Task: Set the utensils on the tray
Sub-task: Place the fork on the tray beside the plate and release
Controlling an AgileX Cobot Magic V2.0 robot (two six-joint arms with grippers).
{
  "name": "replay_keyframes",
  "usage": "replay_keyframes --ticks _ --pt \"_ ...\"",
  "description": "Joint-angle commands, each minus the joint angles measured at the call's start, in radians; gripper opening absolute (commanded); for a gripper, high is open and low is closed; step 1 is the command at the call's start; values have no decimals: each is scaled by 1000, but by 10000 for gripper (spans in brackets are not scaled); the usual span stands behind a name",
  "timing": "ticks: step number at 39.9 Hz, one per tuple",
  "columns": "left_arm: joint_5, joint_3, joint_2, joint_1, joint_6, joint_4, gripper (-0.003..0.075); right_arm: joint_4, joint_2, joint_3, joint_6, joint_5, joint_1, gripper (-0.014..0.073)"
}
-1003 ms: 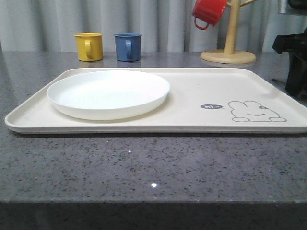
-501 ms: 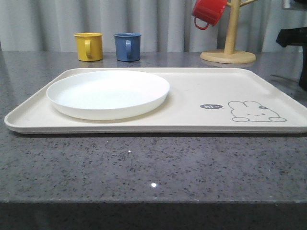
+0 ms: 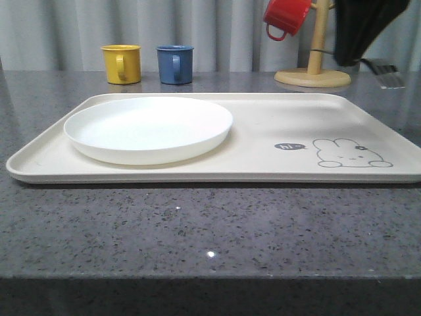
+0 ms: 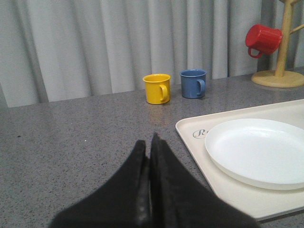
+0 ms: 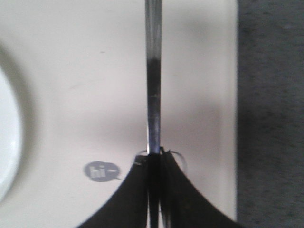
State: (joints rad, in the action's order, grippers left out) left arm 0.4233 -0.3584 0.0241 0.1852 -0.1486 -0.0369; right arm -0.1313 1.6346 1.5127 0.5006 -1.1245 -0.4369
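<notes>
The cream tray (image 3: pixel 283 118) with the rabbit drawing lies on the grey counter, and a round white plate (image 3: pixel 148 128) rests on its left half. My right gripper (image 3: pixel 348 60) hangs above the tray's far right corner, shut on a silver fork (image 3: pixel 388 74) whose tines stick out to the right. In the right wrist view the fork's handle (image 5: pixel 153 71) runs out from the gripper (image 5: pixel 154 154) over the tray (image 5: pixel 71 71) near the "hi" bubble. My left gripper (image 4: pixel 147 145) is shut with nothing in it, over the counter left of the tray (image 4: pixel 190 130) and plate (image 4: pixel 259 152).
A yellow mug (image 3: pixel 122 63) and a blue mug (image 3: pixel 175 64) stand behind the tray. A red mug (image 3: pixel 286 16) hangs on a wooden mug tree (image 3: pixel 314 62) at the back right. A grey curtain closes off the back.
My right arm has swung in from the right edge and risen over the tray's far right corner, bringing the fork into view. The tray and plate have not moved.
</notes>
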Motion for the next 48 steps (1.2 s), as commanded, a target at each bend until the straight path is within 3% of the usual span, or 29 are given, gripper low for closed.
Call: replay_keyframes --ticks 1,28,40,48 --pt "-88 -23 10 2 7 -9 -18 16 13 67 43 51 -42 -38" --pt "-88 -23 10 2 7 -9 -18 119 197 111 75 104 -60 -34" --pt "-88 -23 10 2 7 -9 -18 124 197 111 75 98 -60 185" --pt "-88 -23 10 2 7 -9 -18 124 195 150 75 79 -60 274"
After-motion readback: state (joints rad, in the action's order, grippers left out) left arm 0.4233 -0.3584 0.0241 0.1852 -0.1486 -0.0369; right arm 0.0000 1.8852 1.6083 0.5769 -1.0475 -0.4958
